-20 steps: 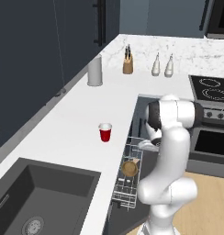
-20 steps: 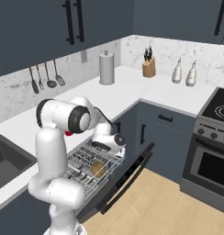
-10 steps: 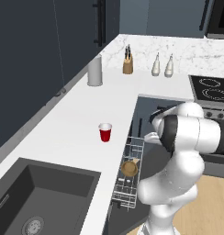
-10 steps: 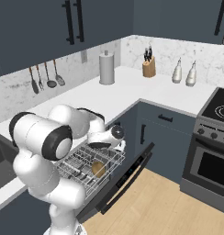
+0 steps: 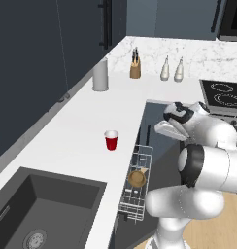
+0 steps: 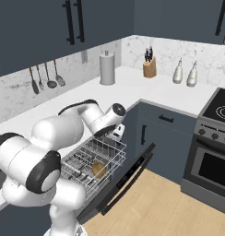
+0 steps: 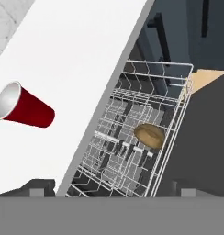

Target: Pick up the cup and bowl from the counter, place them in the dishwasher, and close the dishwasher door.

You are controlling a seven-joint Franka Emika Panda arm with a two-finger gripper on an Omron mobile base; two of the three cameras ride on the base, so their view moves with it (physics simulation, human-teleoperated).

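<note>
The red cup (image 5: 111,140) stands upright on the white counter (image 5: 76,126), close to its edge; in the hand view the cup (image 7: 24,108) appears tilted at the left. The tan bowl (image 5: 138,178) lies in the dishwasher's pulled-out white wire rack (image 5: 135,187); the right base view shows the bowl (image 6: 98,169) in the rack (image 6: 86,159) too. The dishwasher door (image 6: 128,177) hangs open and down. My gripper (image 5: 163,128) hovers above the rack's far end, right of the cup, open and empty. Its dark fingertips (image 7: 40,187) stand wide apart, with the bowl (image 7: 149,136) ahead of them.
A grey canister (image 5: 100,75), a knife block (image 5: 135,69) and two bottles (image 5: 165,69) stand at the counter's back. A dark sink (image 5: 38,209) lies near left. The stove (image 5: 225,95) and oven (image 6: 209,161) are to the right, past the wooden floor (image 6: 156,203).
The arm has swung its elbow out toward the cameras and lifted the open gripper up and away from the rack. The bowl stays in the rack; the cup has not moved.
</note>
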